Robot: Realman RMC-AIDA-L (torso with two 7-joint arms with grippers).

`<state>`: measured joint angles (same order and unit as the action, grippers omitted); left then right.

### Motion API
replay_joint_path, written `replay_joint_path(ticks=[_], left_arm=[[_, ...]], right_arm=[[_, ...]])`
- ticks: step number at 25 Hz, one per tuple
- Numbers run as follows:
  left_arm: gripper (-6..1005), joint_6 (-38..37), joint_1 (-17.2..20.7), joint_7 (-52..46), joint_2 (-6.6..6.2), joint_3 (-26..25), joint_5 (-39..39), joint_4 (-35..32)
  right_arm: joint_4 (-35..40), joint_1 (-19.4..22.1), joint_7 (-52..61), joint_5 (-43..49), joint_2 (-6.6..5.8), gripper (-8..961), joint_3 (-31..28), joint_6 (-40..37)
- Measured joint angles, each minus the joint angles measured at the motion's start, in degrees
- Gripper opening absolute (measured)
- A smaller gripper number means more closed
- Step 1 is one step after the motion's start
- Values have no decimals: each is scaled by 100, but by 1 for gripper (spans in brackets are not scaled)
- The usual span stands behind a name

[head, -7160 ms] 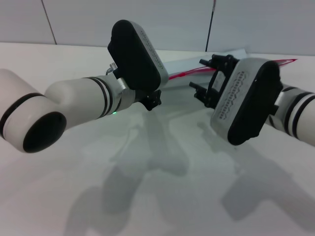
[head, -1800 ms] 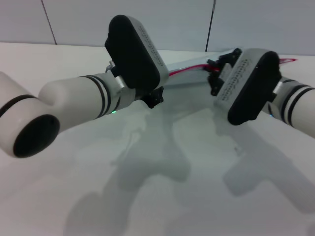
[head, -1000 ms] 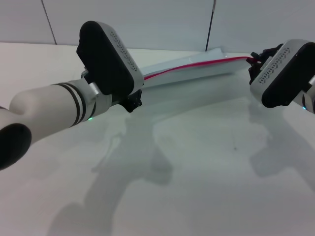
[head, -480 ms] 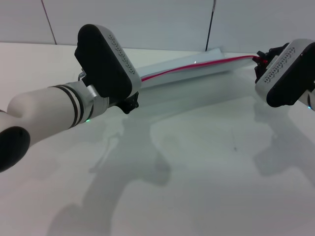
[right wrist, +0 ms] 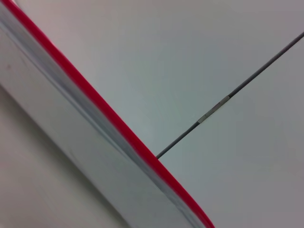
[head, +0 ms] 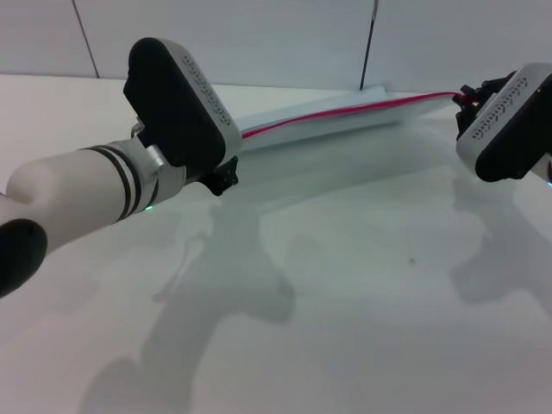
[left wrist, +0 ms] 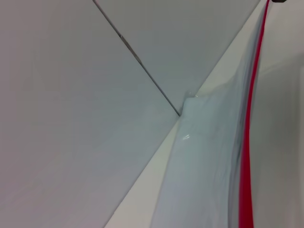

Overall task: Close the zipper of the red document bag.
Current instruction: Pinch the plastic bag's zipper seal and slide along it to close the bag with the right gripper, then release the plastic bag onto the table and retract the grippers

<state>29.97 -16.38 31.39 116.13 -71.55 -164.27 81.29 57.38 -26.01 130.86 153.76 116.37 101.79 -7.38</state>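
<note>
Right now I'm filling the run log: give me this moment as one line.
phase: zipping | left gripper: at bag's left end | right gripper: at zipper's right end | red document bag: stretched between them

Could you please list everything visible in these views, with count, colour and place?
red document bag: one, translucent pale blue-grey, far side of the table, stretched between the two arms.
zipper: one, bright red strip along the bag's upper long edge; slider not visible.
table: one, white, glossy, beneath everything.
wall: light grey panels with dark seams, behind the table.
left end effector: one, black on a white arm, at the bag's left end.
right end effector: one, black, at the zipper's right end.
</note>
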Motion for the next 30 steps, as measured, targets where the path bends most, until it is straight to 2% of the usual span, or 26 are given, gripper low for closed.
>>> replay_joint_path(ticks=[17,30], left_arm=[[184,3,-13,-2,-1,-46,-10,-20],[189,-28,-160,-168,12,-224,59,-57]], right_arm=[[6,-5,0,99,-4,183,-3,13],[89,195,47,303,24,234,-28,424]])
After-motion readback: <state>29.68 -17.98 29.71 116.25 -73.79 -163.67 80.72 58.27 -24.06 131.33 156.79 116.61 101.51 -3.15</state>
